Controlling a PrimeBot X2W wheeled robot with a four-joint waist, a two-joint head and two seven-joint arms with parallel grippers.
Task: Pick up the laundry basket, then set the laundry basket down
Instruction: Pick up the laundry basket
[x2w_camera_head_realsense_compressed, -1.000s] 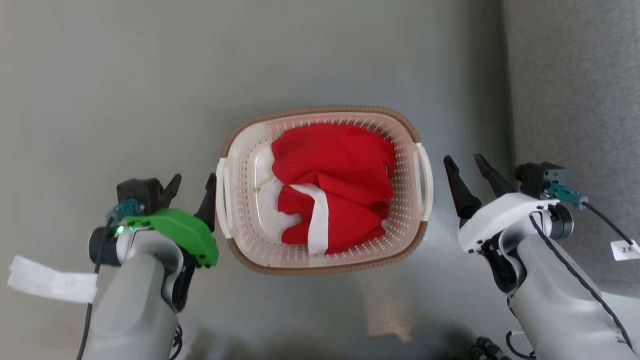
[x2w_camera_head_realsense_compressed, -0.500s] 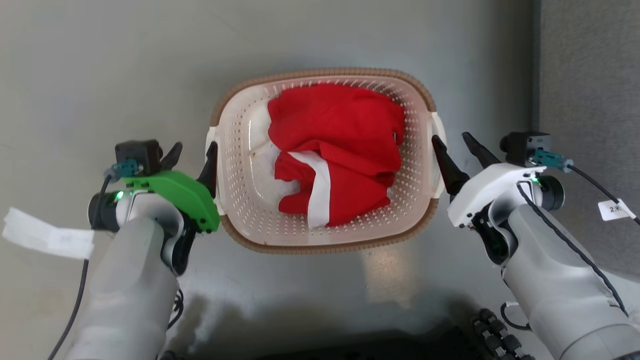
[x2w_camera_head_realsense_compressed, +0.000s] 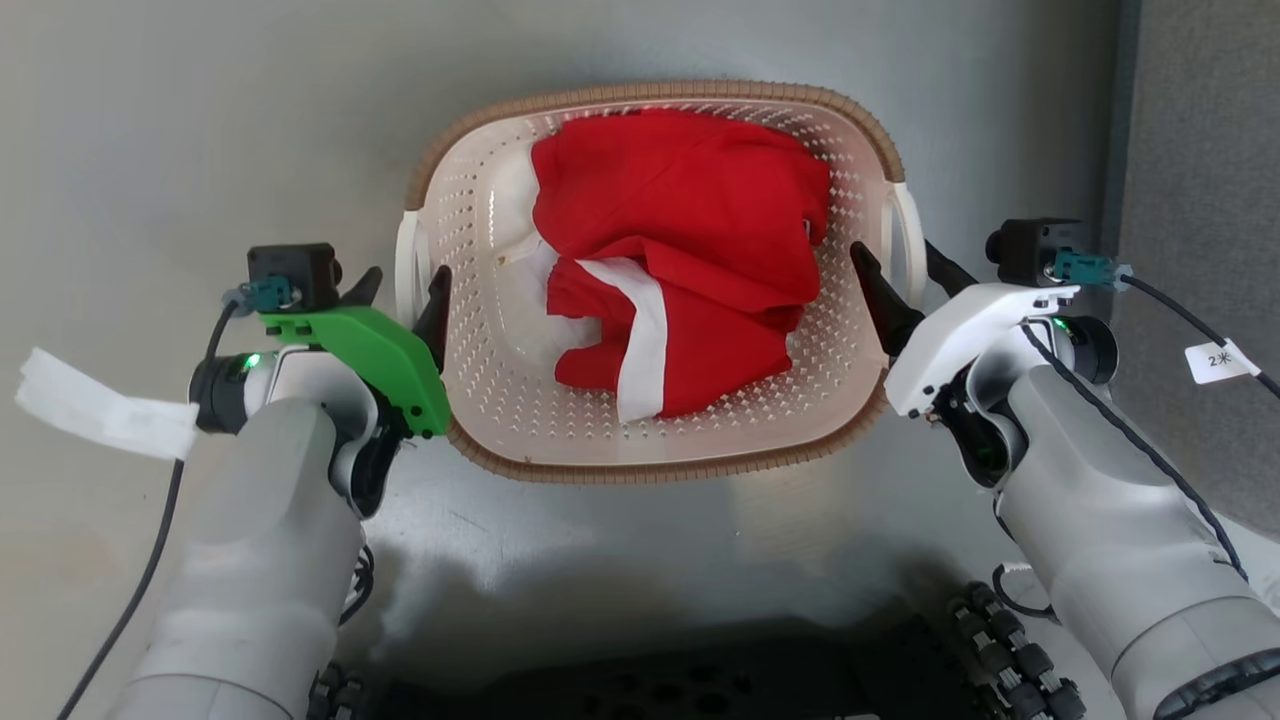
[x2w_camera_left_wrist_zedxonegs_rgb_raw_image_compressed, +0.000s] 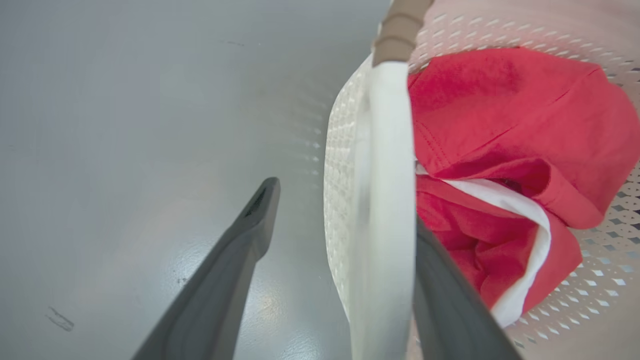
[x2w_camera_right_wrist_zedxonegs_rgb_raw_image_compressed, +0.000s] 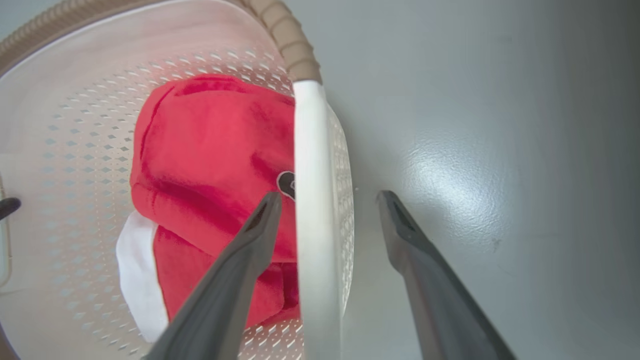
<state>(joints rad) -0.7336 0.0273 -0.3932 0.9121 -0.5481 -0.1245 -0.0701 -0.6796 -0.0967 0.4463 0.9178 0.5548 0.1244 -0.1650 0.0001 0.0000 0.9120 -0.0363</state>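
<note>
one laundry basket (x2w_camera_head_realsense_compressed: 640, 470) sits on the grey floor (x2w_camera_head_realsense_compressed: 200, 120) toward 12 o'clock in the head view, red garment (x2w_camera_head_realsense_compressed: 690, 220) inside. left gripper (x2w_camera_head_realsense_compressed: 402, 288) at its 9 o'clock and right gripper (x2w_camera_head_realsense_compressed: 893, 255) at its 3 o'clock are both open, each straddling a white handle (x2w_camera_head_realsense_compressed: 402, 250), one finger inside, one outside. likely hazard: uneven clamping or lifting would tilt the basket, letting a thin handle slide from the smooth fingers and the garment shift or spill.
</note>
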